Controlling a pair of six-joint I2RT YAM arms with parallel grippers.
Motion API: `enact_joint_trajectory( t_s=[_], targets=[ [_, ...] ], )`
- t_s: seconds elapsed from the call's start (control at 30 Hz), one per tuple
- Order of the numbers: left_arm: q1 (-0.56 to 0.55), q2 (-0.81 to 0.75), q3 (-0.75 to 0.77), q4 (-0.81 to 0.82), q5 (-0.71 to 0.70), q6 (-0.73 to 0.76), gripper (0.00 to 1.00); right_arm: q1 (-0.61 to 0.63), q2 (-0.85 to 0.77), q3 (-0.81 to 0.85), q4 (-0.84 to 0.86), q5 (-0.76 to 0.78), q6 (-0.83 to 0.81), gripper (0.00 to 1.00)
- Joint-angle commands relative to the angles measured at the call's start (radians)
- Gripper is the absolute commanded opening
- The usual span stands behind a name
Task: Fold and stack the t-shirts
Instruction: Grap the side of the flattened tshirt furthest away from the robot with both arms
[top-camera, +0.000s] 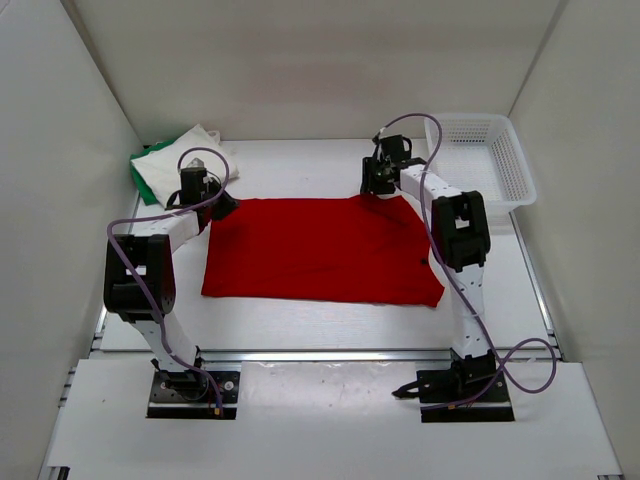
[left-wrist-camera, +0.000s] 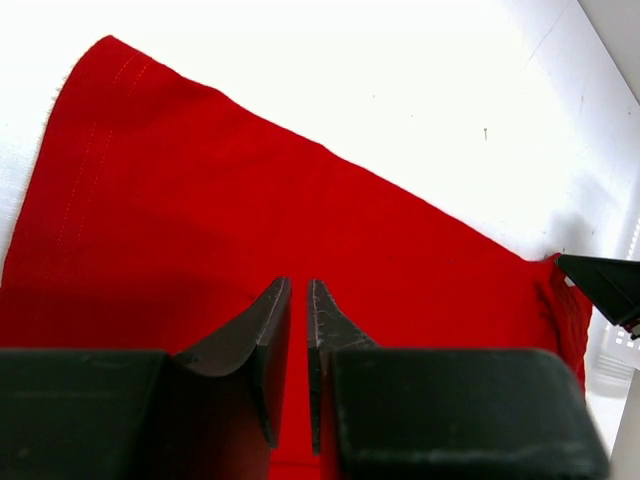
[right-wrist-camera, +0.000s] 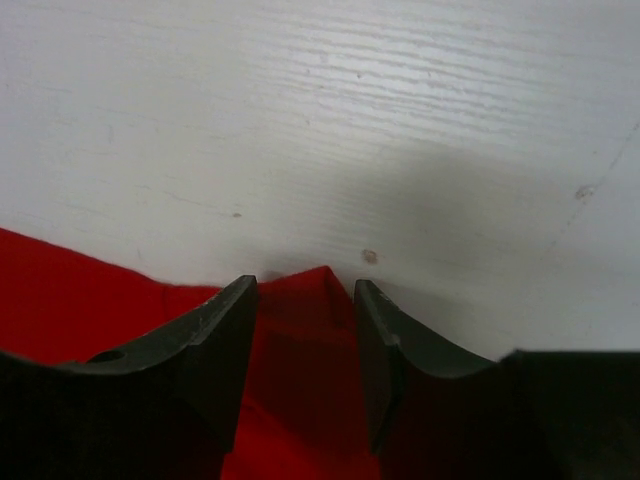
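Observation:
The red t-shirt (top-camera: 320, 250) lies flat on the table as a wide rectangle. My left gripper (top-camera: 222, 207) is over its far left corner. In the left wrist view its jaws (left-wrist-camera: 298, 285) stand a narrow gap apart above the red cloth (left-wrist-camera: 250, 190), holding nothing. My right gripper (top-camera: 378, 188) is at the far right corner. It is open (right-wrist-camera: 305, 290), its fingers on either side of the cloth's tip (right-wrist-camera: 320, 285), which rests on the table. The white t-shirt (top-camera: 185, 160) lies on the green t-shirt (top-camera: 143, 165) at the back left.
A white mesh basket (top-camera: 480, 160) stands at the back right, just beyond the right arm. White walls close in the table on the left, back and right. One right-gripper finger (left-wrist-camera: 605, 285) shows at the edge of the left wrist view.

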Motion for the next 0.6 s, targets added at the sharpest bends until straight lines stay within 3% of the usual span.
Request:
enact_joint_trajectory(
  t_s=[0.0, 0.1, 0.43, 0.57],
  targets=[
    [-0.009, -0.02, 0.019, 0.01, 0.011, 0.008, 0.23, -0.017, -0.08, -0.045, 0.03, 0.052, -0.014, 0.43],
    [-0.008, -0.007, 0.02, -0.002, 0.017, 0.008, 0.23, -0.025, -0.059, -0.051, 0.013, 0.002, 0.005, 0.42],
    [-0.014, -0.004, 0.02, 0.005, 0.006, 0.019, 0.23, 0.012, -0.051, 0.004, 0.018, 0.002, 0.023, 0.01],
    [-0.008, 0.006, 0.017, -0.004, 0.005, 0.019, 0.23, 0.029, -0.011, 0.121, -0.031, 0.018, 0.0, 0.0]
  ],
)
